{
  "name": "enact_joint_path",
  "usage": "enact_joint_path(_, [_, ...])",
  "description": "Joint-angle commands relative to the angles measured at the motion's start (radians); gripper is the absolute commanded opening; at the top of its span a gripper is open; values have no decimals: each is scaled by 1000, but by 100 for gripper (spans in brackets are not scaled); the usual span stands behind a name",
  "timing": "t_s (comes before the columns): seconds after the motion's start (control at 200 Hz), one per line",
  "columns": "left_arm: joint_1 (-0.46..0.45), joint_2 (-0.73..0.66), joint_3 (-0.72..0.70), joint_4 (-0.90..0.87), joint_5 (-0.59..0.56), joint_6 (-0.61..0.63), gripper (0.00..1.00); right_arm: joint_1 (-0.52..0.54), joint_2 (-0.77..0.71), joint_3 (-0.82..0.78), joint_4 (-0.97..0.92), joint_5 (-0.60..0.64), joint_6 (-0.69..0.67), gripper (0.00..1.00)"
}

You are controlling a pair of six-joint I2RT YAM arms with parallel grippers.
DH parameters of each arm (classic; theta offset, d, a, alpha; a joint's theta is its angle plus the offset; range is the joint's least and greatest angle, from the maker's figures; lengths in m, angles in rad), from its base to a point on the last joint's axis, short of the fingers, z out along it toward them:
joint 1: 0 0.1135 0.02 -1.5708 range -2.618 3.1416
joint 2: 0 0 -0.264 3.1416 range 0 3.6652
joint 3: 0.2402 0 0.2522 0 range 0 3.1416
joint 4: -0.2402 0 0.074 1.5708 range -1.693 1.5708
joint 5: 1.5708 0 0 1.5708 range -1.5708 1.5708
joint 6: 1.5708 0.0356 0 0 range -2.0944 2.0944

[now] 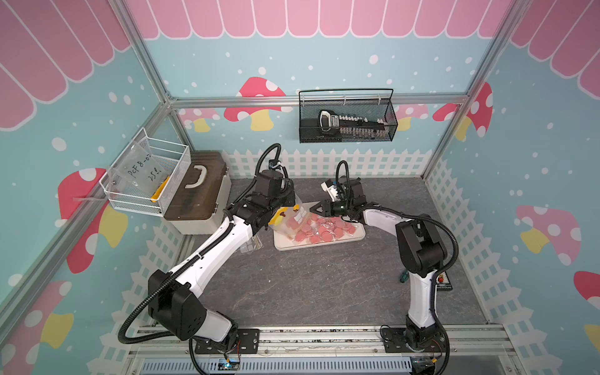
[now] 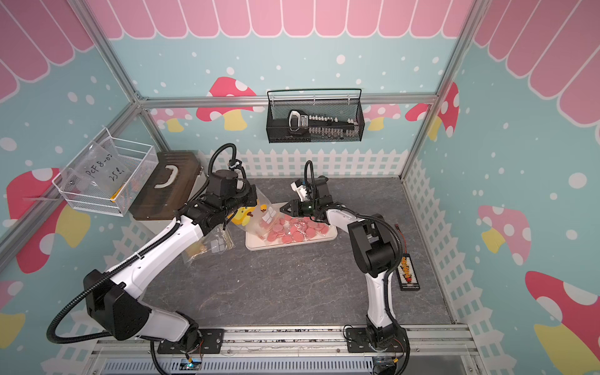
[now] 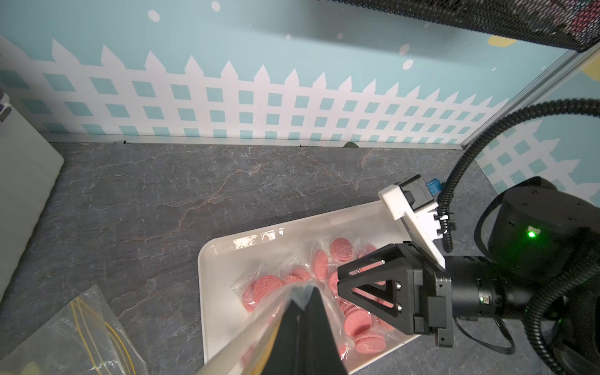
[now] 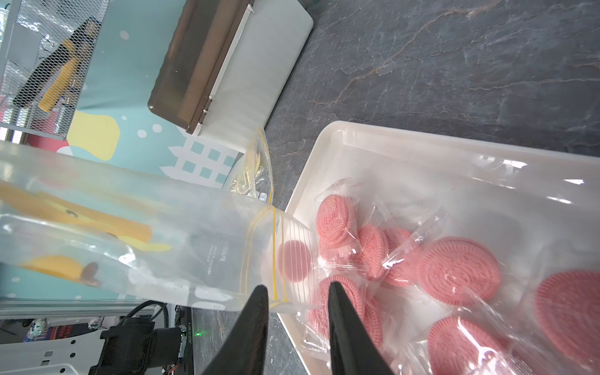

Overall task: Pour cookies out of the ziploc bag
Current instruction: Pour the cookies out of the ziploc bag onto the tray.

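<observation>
cookies [image 4: 457, 271]: pink, round, ridged, many sealed in clear wrappers, heaped in white tray [image 4: 406, 152]; one seen through ziploc bag [image 4: 162, 246] mouth | left end effector [image 3: 303, 293]: clamped on bag | right end effector [image 4: 297, 285]: fingers held apart

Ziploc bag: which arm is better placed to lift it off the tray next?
Probably left. The left gripper is shut on the ziploc bag, its mouth down over the white tray. The right gripper stands open at that mouth, gripping nothing.

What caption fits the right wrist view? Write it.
Right end effector at mouth of ziploc bag; wrapped pink cookies on white tray.
</observation>
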Motion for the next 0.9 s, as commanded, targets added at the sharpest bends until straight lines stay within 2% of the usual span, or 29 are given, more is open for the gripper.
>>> enact_joint_path(0.0, [7,-17,28,-20,-24,28,0,-5,-43,-13,-12,3,-22,32])
enact_joint_path(0.891, [33,-42,57,-49,-32,39,0,-10,-44,-1,-14,0,-22,32])
